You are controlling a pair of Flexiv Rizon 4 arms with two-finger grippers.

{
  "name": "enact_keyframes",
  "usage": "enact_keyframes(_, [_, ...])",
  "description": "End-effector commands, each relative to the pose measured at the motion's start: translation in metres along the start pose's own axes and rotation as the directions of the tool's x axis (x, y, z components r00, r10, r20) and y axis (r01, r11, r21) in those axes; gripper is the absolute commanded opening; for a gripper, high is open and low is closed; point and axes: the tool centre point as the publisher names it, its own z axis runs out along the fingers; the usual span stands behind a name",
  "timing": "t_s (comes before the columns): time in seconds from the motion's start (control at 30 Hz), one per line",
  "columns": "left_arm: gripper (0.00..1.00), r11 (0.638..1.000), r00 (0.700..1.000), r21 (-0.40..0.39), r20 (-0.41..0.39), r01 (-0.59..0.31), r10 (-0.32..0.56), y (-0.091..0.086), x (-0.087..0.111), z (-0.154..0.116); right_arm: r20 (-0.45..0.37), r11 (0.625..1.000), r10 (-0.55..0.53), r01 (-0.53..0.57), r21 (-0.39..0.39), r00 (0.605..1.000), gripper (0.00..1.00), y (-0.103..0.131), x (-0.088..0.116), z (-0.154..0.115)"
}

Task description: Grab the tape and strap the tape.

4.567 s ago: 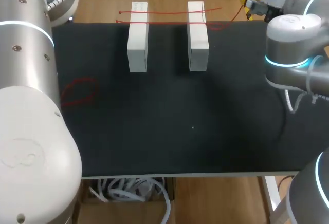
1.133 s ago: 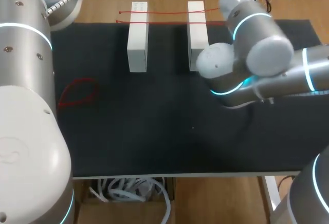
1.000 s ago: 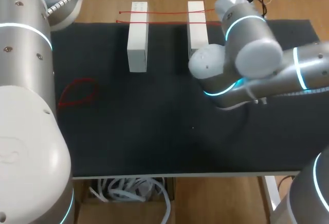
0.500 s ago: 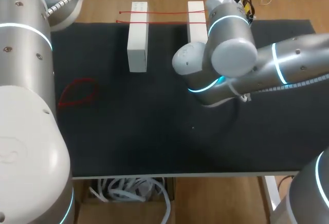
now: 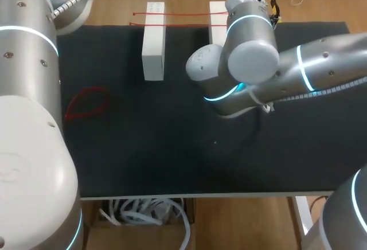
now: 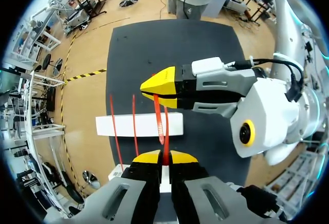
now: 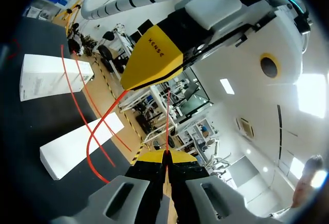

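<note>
In the left wrist view the left tool pinches a thin red tape; just ahead, the right tool pinches the same strand over a white rectangular block. The head and right wrist views show a red loop lying on the black bench.

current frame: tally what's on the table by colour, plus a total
White rectangular blocks: 2
Red tape strands laid across the blocks: 2
Red tape loop on the mat: 1
Black mat: 1
Total: 6
The left gripper and right gripper both pinch a red strand; cannot tell whether it belongs to those two.
</note>
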Motion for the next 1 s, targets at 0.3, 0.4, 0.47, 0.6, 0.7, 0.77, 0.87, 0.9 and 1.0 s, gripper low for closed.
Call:
enact_keyframes(0.3, [0.0,1.0,1.0,-0.003,-0.003,0.0,0.0,0.0,0.0,-0.001,-0.001,0.997,-0.076,0.076,0.016,0.997,0.0,0.0,-0.005,-0.005])
enact_keyframes(0.4, [0.0,1.0,1.0,-0.003,-0.003,0.0,0.0,0.0,0.0,-0.001,0.002,0.996,-0.086,0.086,0.014,0.996,0.0,0.002,-0.005,-0.004])
enact_keyframes(0.47, [0.0,1.0,1.0,-0.003,-0.003,0.0,0.0,0.0,0.0,-0.001,0.006,0.996,-0.092,0.092,0.016,0.996,0.0,0.003,-0.006,-0.003])
enact_keyframes(0.6, [0.0,1.0,1.0,-0.003,-0.003,0.0,0.0,0.0,0.0,-0.001,0.008,0.994,-0.108,0.108,0.022,0.994,0.0,0.004,-0.006,-0.003])
enact_keyframes(0.7, [0.0,1.0,1.0,-0.003,-0.003,0.0,0.0,0.0,0.0,-0.001,0.007,0.993,-0.11,0.11,0.034,0.994,0.0,0.003,-0.009,0.001])
enact_keyframes(0.77, [0.0,1.0,1.0,-0.003,-0.003,0.0,0.0,0.0,0.0,-0.001,0.005,0.992,-0.125,0.125,0.017,0.992,0.0,0.006,-0.01,-0.001])
enact_keyframes(0.87, [0.0,1.0,1.0,-0.003,-0.003,0.0,0.0,0.0,0.0,-0.001,0.008,0.99,-0.143,0.143,0.007,0.99,0.0,0.008,-0.009,-0.003])
enact_keyframes(0.9, [0.0,1.0,1.0,-0.003,-0.003,0.0,0.0,0.0,0.0,-0.001,0.01,0.989,-0.145,0.145,0.007,0.989,0.0,0.008,-0.009,-0.003])
enact_keyframes(1.0, [0.0,1.0,1.0,-0.003,-0.003,0.0,0.0,0.0,0.0,-0.001,0.01,0.988,-0.152,0.152,0.01,0.988,0.0,0.008,-0.008,-0.003])
